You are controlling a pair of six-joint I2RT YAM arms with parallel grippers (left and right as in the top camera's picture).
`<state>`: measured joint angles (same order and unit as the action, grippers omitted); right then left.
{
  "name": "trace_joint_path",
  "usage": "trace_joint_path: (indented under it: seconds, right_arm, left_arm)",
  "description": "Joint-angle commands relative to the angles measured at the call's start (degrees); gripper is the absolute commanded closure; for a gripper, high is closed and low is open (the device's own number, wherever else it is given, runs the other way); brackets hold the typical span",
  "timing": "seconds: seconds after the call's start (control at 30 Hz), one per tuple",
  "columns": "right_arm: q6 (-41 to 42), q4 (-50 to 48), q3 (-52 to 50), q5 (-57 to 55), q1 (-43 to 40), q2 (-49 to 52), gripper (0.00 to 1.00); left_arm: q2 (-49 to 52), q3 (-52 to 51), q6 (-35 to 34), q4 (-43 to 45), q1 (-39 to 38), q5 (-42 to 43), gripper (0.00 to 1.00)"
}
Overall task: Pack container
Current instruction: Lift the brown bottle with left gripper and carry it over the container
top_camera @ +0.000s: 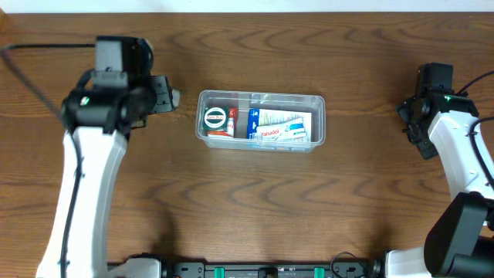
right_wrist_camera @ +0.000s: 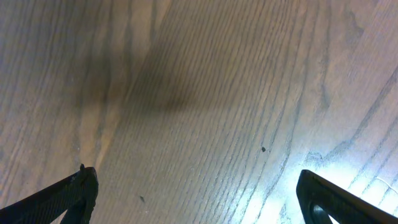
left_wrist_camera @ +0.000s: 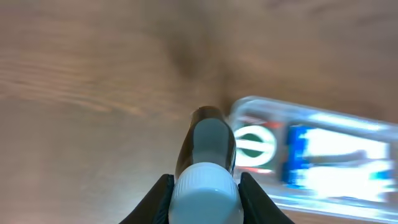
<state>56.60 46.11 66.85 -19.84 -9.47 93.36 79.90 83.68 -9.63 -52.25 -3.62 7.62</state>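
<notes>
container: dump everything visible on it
The container is a clear plastic rectangular tub with rounded corners, a rolled rim and no lid on. It sits flat on the wooden table, mid-table, long side running left to right. Inside are a round green-and-white item at its left end and blue-and-white packets filling the rest. Nothing grips it; the left gripper, shut on a white-capped bottle, is just off its left end.

Left gripper (left_wrist_camera: 205, 194) is clamped on a small bottle (left_wrist_camera: 208, 146), white cap nearest the camera, held above the wooden table (left_wrist_camera: 93, 74). The clear container (left_wrist_camera: 311, 115) lies blurred at right, holding a round green-and-white item (left_wrist_camera: 254, 144) and blue packets (left_wrist_camera: 298, 155).
</notes>
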Motion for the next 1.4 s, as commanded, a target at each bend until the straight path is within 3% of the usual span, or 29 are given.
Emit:
trace_joint_path:
  seconds: [0.0,0.17,0.9,1.37]
  right_arm:
    - [0.79,0.13,0.04,-0.46,-0.22,0.31,0.01]
    - [0.79,0.15,0.04,-0.46,-0.22,0.31,0.01]
    - [0.79,0.13,0.04,-0.46,-0.22,0.31,0.01]
    - [0.81,0.13,0.04,-0.46,-0.22,0.31,0.01]
  left_arm:
    - [-1.38,1.42,-4.94,0.66,0.00,9.62,0.76]
    - [-0.24,1.38,-6.19,0.66,-0.83,16.00,0.76]
    - [16.00,1.36,-6.99,6.16,-12.02,15.69,0.76]
    - [19.56,1.31,-6.54,6.34,-16.00,4.48,0.76]
